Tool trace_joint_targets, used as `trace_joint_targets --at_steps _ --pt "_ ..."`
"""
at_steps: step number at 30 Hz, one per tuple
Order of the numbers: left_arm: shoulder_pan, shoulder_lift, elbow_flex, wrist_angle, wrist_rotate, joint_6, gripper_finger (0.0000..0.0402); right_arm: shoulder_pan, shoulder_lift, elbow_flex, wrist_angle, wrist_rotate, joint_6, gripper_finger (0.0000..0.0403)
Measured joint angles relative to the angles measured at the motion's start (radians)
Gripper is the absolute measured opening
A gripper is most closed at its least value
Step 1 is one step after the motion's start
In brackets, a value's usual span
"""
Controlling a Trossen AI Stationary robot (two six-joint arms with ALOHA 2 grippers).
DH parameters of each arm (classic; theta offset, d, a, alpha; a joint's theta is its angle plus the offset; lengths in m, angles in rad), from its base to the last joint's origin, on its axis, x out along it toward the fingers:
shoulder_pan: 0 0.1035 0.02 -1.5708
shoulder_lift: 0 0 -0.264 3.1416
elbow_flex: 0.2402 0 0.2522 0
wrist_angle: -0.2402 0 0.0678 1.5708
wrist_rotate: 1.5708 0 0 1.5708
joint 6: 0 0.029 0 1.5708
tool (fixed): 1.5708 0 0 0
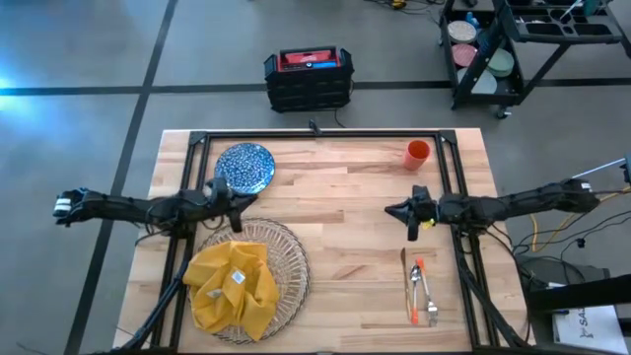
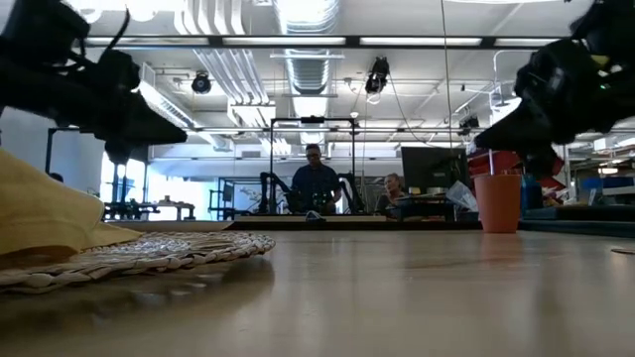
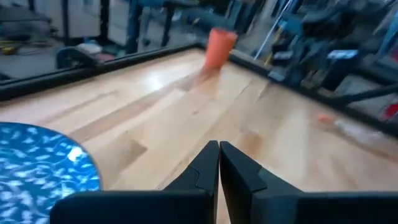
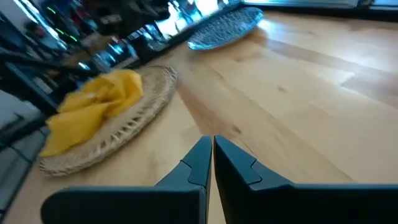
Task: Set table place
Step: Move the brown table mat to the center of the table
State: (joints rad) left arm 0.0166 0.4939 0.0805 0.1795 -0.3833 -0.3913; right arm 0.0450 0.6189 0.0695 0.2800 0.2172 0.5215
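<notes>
A yellow napkin (image 1: 234,286) lies crumpled on the wide ribbed charger (image 1: 286,258) at the table's near left. The blue-patterned plate (image 1: 245,167) lies flat at the far left. A red cup (image 1: 418,153) stands upright at the far right. The orange-handled cutlery (image 1: 421,291) lies at the near right. My left gripper (image 1: 238,218) hovers shut between plate and charger, holding nothing. My right gripper (image 1: 411,225) hovers shut above bare wood, just beyond the cutlery's far end.
A black metal frame rail (image 1: 315,133) runs along the table's far edge and down both sides. Bare wood (image 1: 345,217) lies between the two grippers. A black crate (image 1: 308,79) and a cart (image 1: 513,49) stand on the floor beyond the table.
</notes>
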Motion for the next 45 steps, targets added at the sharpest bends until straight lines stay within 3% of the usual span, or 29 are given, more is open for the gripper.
trace_joint_targets --at_steps 6,10,13,16,19,25,30,37,45 --pt "0.048 0.215 0.273 -0.248 0.003 0.019 0.0 -0.078 0.313 0.287 -0.175 0.069 -0.09 0.0002" --pt "0.046 0.368 0.496 -0.482 0.025 0.033 0.0 -0.127 0.498 0.531 -0.423 0.101 -0.2 0.0002" --pt "0.043 0.478 0.657 -0.667 0.106 0.038 0.0 -0.131 0.611 0.692 -0.634 0.048 -0.262 0.0002" --pt "0.025 0.602 0.764 -0.799 0.177 0.051 0.0 -0.117 0.691 0.8 -0.754 -0.074 -0.311 0.0002" --pt "-0.003 0.735 0.784 -0.825 0.183 0.042 0.0 -0.089 0.738 0.84 -0.796 -0.161 -0.347 0.0002" --pt "-0.01 0.954 0.732 -0.764 0.185 -0.012 0.0004 -0.041 0.751 0.823 -0.802 -0.123 -0.419 0.002" --pt "-0.014 0.997 0.669 -0.596 0.21 -0.014 0.0033 -0.034 0.75 0.789 -0.802 -0.06 -0.44 0.0074" --pt "-0.012 1.049 0.655 -0.608 0.26 -0.016 0.0091 -0.034 0.752 0.757 -0.803 -0.057 -0.372 0.0159" --pt "0.008 1.209 0.751 -0.512 0.286 0.077 0.0108 -0.034 0.752 0.747 -0.797 -0.057 -0.263 0.0177"
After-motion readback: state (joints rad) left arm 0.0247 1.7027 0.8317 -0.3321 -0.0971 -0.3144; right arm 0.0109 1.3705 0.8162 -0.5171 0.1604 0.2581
